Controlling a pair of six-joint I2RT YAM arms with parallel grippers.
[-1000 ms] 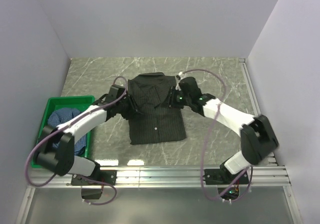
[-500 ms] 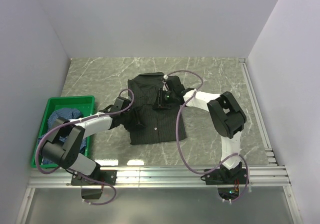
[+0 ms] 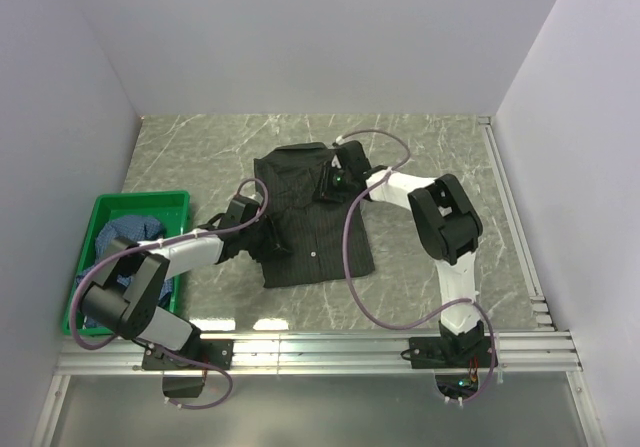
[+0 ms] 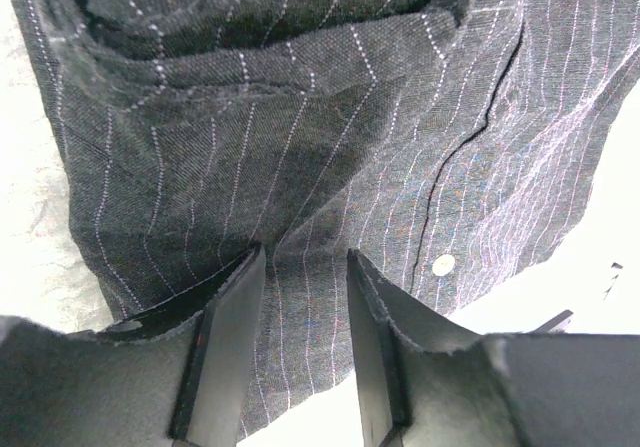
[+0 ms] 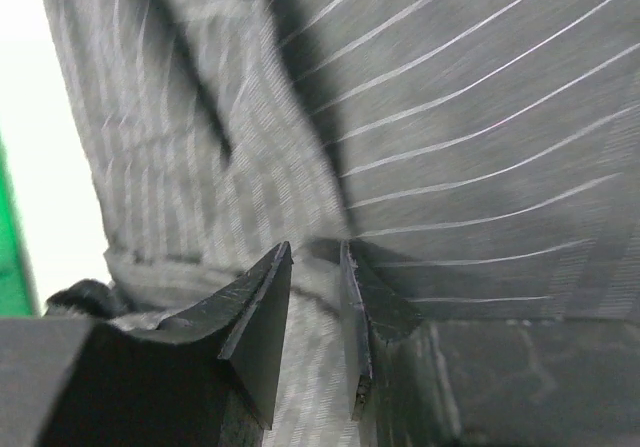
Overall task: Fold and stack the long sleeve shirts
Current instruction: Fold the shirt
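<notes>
The black pinstriped long sleeve shirt (image 3: 315, 237) lies flat mid-table, collar toward the far wall. My left gripper (image 3: 275, 239) is low over its left edge. In the left wrist view the jaws (image 4: 304, 257) stand apart, with flat striped cloth (image 4: 300, 117) and a white button (image 4: 444, 264) beyond them. My right gripper (image 3: 326, 182) rests on the upper chest near the collar. Its jaws (image 5: 316, 249) stand a narrow gap apart with blurred shirt cloth (image 5: 480, 117) in the gap. The blue shirt (image 3: 125, 232) is bunched in the crate.
A green plastic crate (image 3: 140, 199) stands at the table's left side beside the left arm. A purple cable (image 3: 350, 267) loops from the right arm across the shirt's right edge. An aluminium rail (image 3: 320, 345) runs along the near edge. White walls close three sides.
The right arm has folded tightly inward and its gripper has come down onto the shirt near the collar. The left gripper has moved down and slightly nearer, low over the shirt's left edge.
</notes>
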